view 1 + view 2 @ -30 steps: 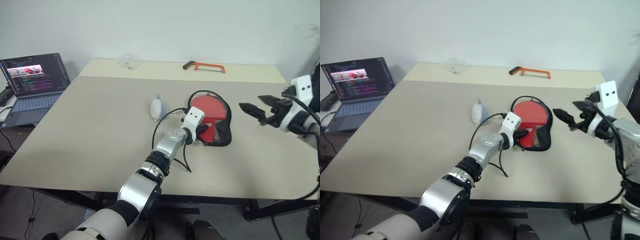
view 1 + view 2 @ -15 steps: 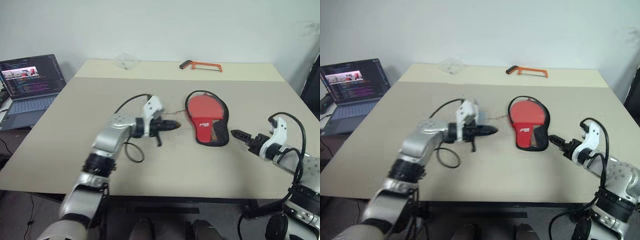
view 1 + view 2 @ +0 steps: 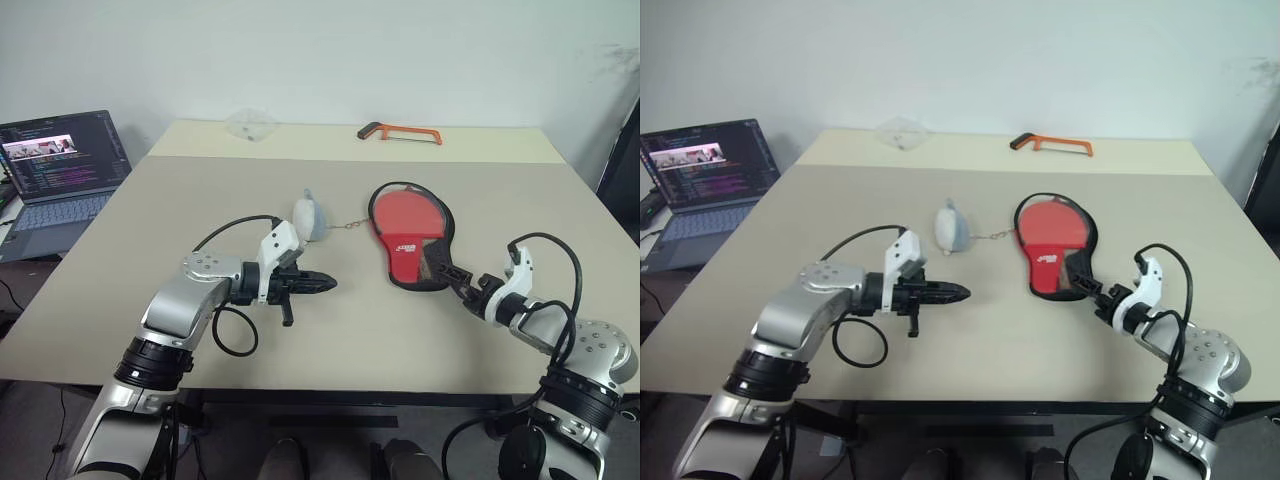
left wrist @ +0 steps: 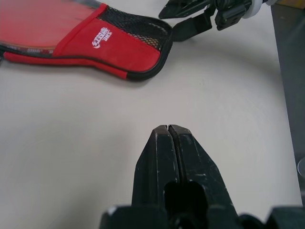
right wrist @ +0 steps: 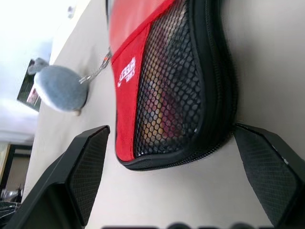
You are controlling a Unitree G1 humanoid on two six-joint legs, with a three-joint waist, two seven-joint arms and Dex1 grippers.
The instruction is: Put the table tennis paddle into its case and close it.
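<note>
The right gripper (image 3: 1092,293), jaws spread, is flanking the case (image 3: 1058,246) end and should clamp squarely; left gripper (image 3: 952,293) is clenched empty.

On my table (image 3: 120,270), the case (image 3: 413,236) lies right of centre with the table tennis paddle (image 3: 404,211) inside it. Just to its left, joined by a chain, rests a fluffy ball (image 3: 310,216). A hacksaw (image 3: 400,132) and a plastic bag (image 3: 248,123) lie along the far edge. My left claw (image 3: 328,284) sits left of the case, nearer the front edge; my right claw (image 3: 447,275) is at the case's near end. A laptop (image 3: 58,165) stands off the left edge.
</note>
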